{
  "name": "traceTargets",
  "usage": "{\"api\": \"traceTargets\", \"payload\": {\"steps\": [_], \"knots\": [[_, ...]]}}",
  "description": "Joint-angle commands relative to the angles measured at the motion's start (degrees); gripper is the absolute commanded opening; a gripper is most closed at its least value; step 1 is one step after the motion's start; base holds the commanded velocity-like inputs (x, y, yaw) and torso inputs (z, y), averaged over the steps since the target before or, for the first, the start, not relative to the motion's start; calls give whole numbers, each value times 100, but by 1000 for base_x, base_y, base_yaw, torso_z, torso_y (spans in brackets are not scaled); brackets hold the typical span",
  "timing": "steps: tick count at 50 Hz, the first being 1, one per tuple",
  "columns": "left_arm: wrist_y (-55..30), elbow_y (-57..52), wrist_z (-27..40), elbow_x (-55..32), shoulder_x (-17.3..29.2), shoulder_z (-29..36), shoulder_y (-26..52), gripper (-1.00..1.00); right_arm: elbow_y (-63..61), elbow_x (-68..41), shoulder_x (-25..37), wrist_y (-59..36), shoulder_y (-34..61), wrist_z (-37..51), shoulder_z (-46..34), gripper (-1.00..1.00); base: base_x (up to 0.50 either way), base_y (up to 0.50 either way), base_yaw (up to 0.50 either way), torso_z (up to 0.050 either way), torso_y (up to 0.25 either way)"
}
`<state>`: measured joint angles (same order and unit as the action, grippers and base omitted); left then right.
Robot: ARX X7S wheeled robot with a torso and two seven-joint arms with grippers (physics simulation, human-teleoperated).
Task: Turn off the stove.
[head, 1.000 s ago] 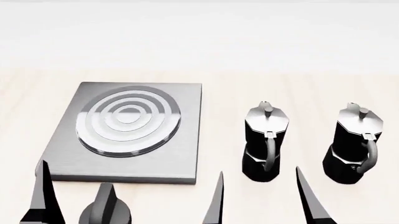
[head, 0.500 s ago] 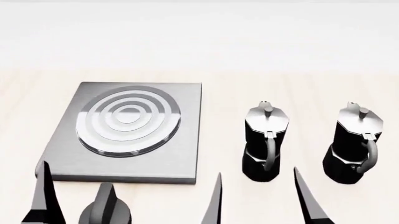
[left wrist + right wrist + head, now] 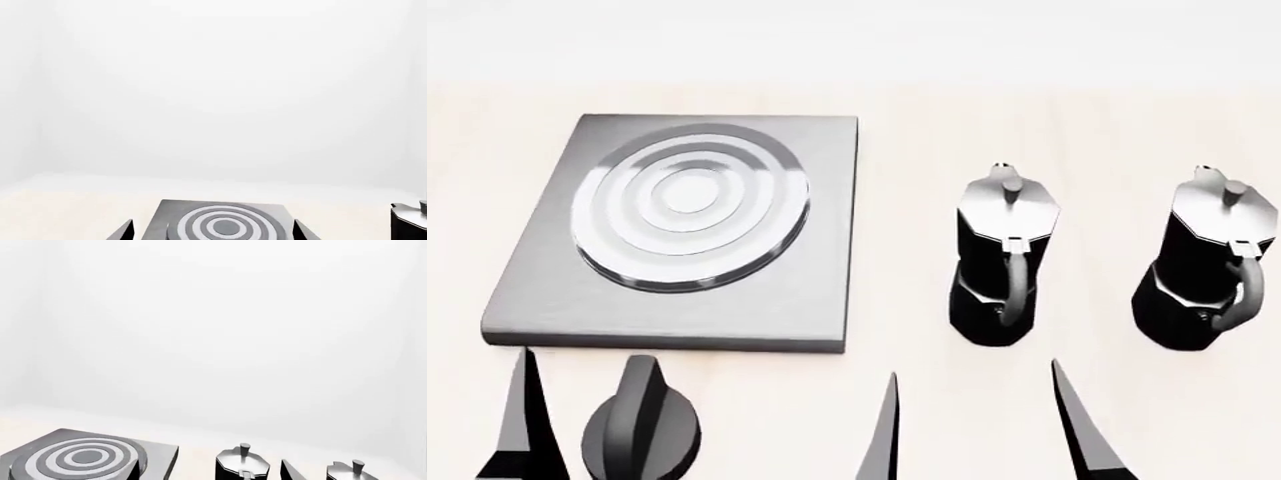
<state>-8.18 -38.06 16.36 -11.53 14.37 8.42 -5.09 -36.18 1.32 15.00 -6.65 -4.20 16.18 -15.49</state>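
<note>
1. the table [image 3: 908, 110] is a pale wood surface that carries everything and runs back to a plain white wall.
2. the stove [image 3: 687, 235] is a flat square grey plate on the table's left half, with a round burner of concentric rings set into it; both wrist views catch its burner too [image 3: 223, 226] [image 3: 80, 460].
3. two black-and-silver moka pots stand upright to the right of the stove, well apart from it: the nearer moka pot [image 3: 1004, 255] just right of centre, the far-right moka pot [image 3: 1208, 265] beside it, handles facing the robot.
4. the knob [image 3: 641, 430], round and black with a raised bar, sits on the table just in front of the stove's near edge, apart from the plate.
5. the left gripper [image 3: 701, 430] has its fingers [image 3: 521, 420] released, spread wide to either side of the knob without touching it.
6. the right gripper [image 3: 1074, 440] shows only one dark finger tip in front of the pots; i cannot tell how its fingers stand.
</note>
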Motion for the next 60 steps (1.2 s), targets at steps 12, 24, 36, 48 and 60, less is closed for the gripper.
{"api": "traceTargets", "payload": {"steps": [12,24,36,48,60], "knots": [[89,112,-31,2,-69,-118,33,100,118,36,-38,75,41,-59,82,100,0,0,0,0,-137],[99,113,6,-9,-32,-88,25,100,103,18,21,75,47,-6,39,100,0,0,0,0,-134],[86,124,47,-29,-1,-66,42,100,106,-28,69,81,62,37,11,100,0,0,0,0,-122],[90,144,96,-22,38,-14,45,100,106,-59,106,86,72,77,-20,100,0,0,0,0,-68],[-74,-67,176,-145,109,-7,119,100,146,-103,128,101,90,100,-29,100,0,0,0,0,0]]}}
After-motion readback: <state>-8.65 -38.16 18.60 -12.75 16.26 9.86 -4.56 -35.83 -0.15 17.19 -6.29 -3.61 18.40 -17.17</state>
